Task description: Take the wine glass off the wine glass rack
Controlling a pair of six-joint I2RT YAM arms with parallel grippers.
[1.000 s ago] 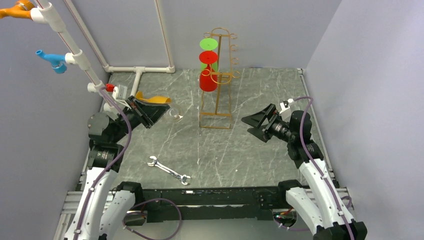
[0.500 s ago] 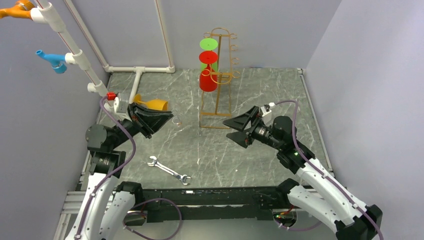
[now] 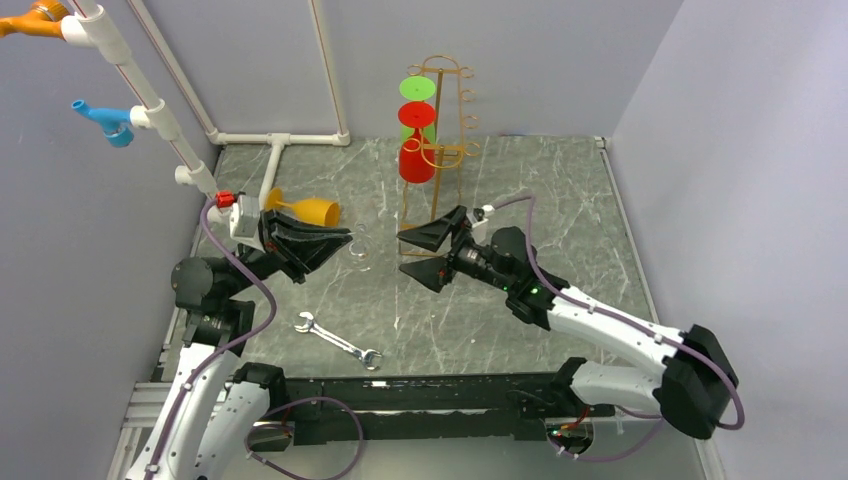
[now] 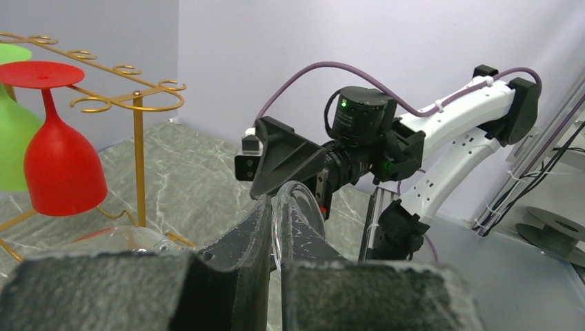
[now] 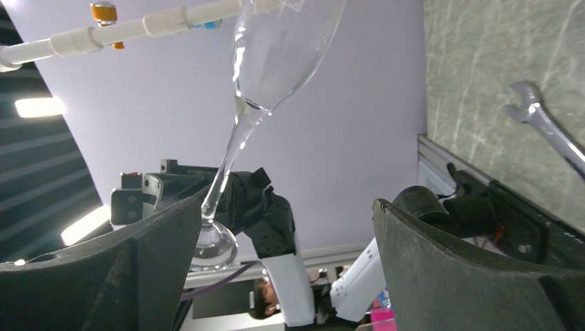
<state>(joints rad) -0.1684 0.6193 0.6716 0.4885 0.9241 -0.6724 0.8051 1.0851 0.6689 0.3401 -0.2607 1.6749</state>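
The gold wire wine glass rack (image 3: 437, 190) stands at the back centre, with a red wine glass (image 3: 416, 155) and a green one (image 3: 418, 92) hanging upside down on it. My left gripper (image 3: 343, 243) is shut on the round foot of a clear wine glass (image 3: 358, 249), held off the rack to its left. In the left wrist view that foot (image 4: 295, 207) sits edge-on between the fingers. My right gripper (image 3: 410, 255) stands open just right of the clear glass, in front of the rack base. In the right wrist view the glass's bowl (image 5: 283, 48) and stem lie near the left finger (image 5: 103, 276).
An orange glass (image 3: 310, 210) lies on its side at the left, behind my left gripper. A steel wrench (image 3: 338, 340) lies near the front edge. A white pipe frame (image 3: 150, 100) with coloured fittings runs up the left and back. Grey walls close in both sides.
The right arm has swung left across the table, its open gripper now close to the clear glass. The left gripper has edged forward and to the right with the glass.
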